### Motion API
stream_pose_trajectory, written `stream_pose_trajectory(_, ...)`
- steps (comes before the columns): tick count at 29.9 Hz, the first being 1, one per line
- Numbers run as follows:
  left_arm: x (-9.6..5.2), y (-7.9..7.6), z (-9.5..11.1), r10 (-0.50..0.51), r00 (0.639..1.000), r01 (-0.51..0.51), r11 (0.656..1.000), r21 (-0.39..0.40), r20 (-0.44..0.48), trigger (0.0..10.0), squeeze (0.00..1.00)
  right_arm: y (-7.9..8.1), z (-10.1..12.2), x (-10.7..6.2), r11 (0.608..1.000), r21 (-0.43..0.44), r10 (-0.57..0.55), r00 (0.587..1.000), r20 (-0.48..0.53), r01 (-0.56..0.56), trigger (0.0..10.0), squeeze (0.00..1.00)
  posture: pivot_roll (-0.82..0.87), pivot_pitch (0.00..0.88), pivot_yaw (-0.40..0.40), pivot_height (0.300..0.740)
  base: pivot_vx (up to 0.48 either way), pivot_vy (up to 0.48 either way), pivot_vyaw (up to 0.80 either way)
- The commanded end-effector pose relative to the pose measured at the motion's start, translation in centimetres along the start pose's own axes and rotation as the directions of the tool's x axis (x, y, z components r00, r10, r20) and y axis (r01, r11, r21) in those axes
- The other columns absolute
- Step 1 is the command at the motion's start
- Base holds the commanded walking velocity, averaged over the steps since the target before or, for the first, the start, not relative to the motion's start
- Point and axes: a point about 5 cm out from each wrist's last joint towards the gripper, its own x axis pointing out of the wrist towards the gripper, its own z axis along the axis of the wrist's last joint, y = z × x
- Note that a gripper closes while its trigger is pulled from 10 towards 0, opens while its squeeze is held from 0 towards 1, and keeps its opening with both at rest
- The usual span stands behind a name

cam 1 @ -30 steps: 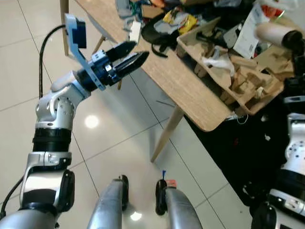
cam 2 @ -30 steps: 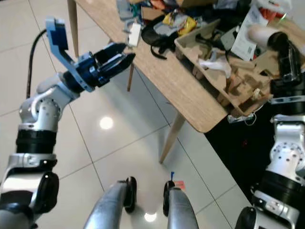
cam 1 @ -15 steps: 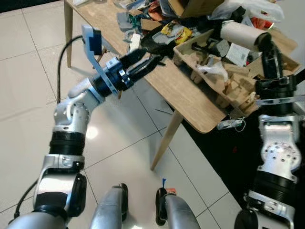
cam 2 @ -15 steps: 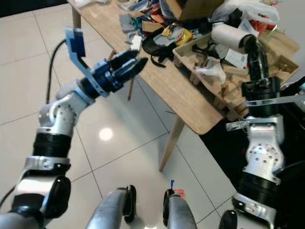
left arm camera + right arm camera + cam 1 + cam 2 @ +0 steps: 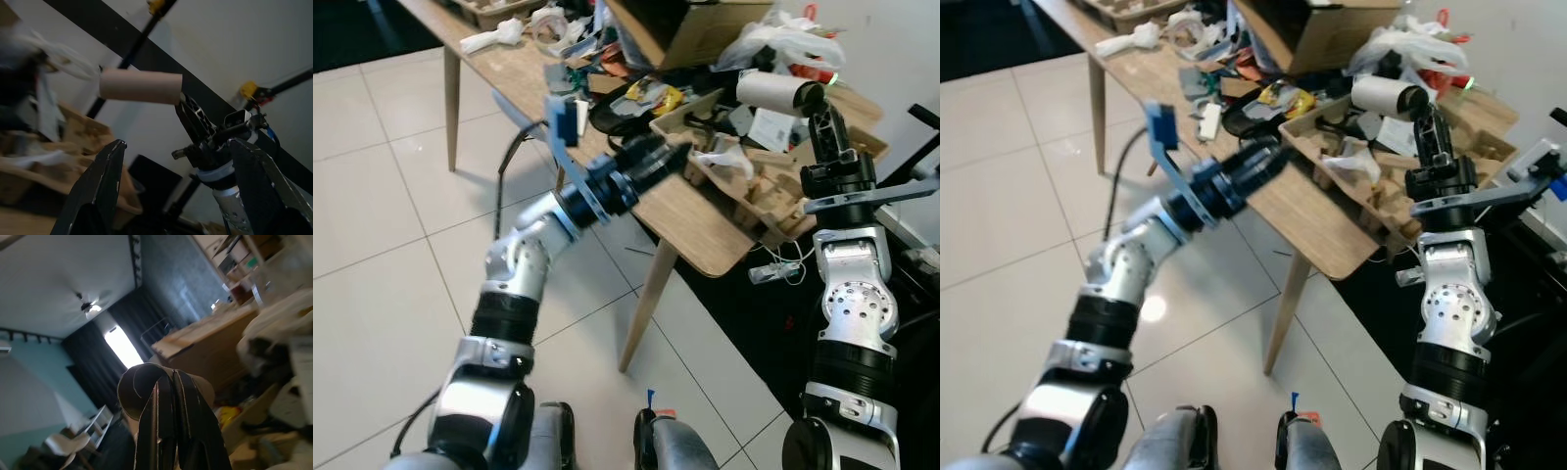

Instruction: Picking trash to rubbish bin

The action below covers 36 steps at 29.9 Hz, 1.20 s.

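- The right gripper [image 5: 815,101] is raised above the far end of the table, its two black fingers closed on one end of a cardboard tube [image 5: 773,91]; the tube sticks out sideways toward the robot's left, lifted clear of the clutter beneath it.
- In the right wrist view the fingers [image 5: 168,431] lie pressed together across the tube's open end [image 5: 142,382]; a ceiling fan [image 5: 88,307] and dark curtains show behind.
- The left gripper [image 5: 671,157] reaches out over the table edge, pointing at the cardboard tray [image 5: 773,196]; in the left wrist view its fingers [image 5: 105,181] stand wide apart with nothing between them, and beyond them the tube [image 5: 141,87] hangs from the right gripper [image 5: 188,115].
- The wooden table [image 5: 685,220] runs away on slim slanted legs; it bears the tray of cardboard pieces, a crumpled white paper [image 5: 720,162] at the tray's near rim, a yellow wrapper [image 5: 656,95], a black pouch [image 5: 617,113], a brown cardboard box [image 5: 680,29] and white plastic bags [image 5: 783,44].
- More scraps and a white wad [image 5: 489,39] lie at the table's other end; a loose cable [image 5: 773,274] dangles under the tray corner.
- The floor [image 5: 382,245] is pale glossy tile; the robot's two feet [image 5: 607,441] stand just before the table leg.
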Motion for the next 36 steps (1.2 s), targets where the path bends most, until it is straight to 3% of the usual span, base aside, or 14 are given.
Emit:
stream_pose_trajectory(1, 0.5, -0.33, -0.58, -0.013, 1.0, 0.013, 1.0, -0.023, -0.005, 10.0, 0.0, -0.55, 0.4, -0.26, 0.999, -0.017, -0.032, 0.999, 0.015, 0.032, 10.0, 0.0, 0.13, 0.064, -0.062, 0.74, 0.0, 0.0, -0.8)
stream_pose_trajectory(11, 0.86, 0.11, 0.27, -0.008, 1.0, 0.008, 1.0, 0.004, 0.009, 10.0, 0.0, -0.8, 0.59, 0.07, 0.998, -0.043, -0.055, 0.998, 0.015, 0.055, 10.0, 0.0, 0.13, 0.054, -0.063, 0.74, 0.0, 0.0, -0.8)
stream_pose_trajectory(36, 0.99, 0.0, -0.46, -0.007, 1.0, 0.007, 1.0, 0.0, -0.007, 10.0, 0.0, -1.16, 0.33, 0.03, 0.989, -0.107, -0.107, 0.994, -0.013, 0.105, 10.0, 0.0, 0.12, 0.066, -0.064, 0.74, 0.0, 0.0, -0.8)
